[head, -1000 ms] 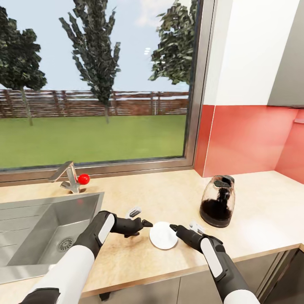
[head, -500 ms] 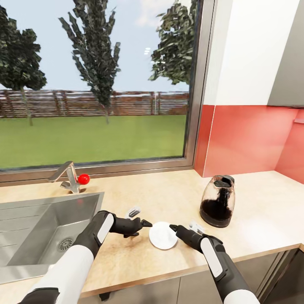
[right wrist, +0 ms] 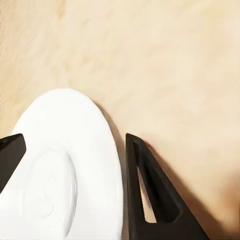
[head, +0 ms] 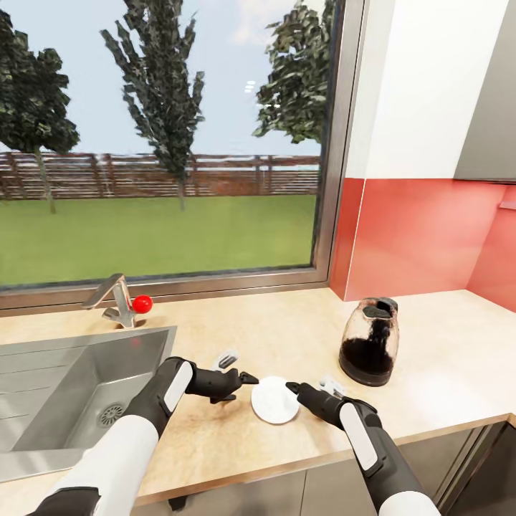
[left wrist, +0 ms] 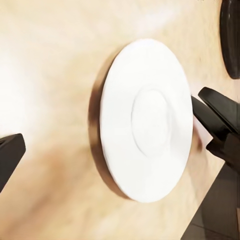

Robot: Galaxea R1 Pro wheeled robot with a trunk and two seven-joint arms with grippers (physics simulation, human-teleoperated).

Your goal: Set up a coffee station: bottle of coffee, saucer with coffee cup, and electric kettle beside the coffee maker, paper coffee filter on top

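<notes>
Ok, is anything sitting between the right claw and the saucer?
Nothing visible. The right claw is already at the saucer rim, its fingers straddling the edge in the right wrist view. The kettle stands off to the right, clear of it.

In the right wrist view the saucer (right wrist: 65, 170) is cut off by the frame edge, and one finger (right wrist: 10, 155) of the right pincer (head: 289, 387) is largely out of frame. In the left wrist view a corner of a finger (left wrist: 9, 157) and the right claw are shown. The sink (head: 43, 373) is cropped at the head view's edge.
</notes>
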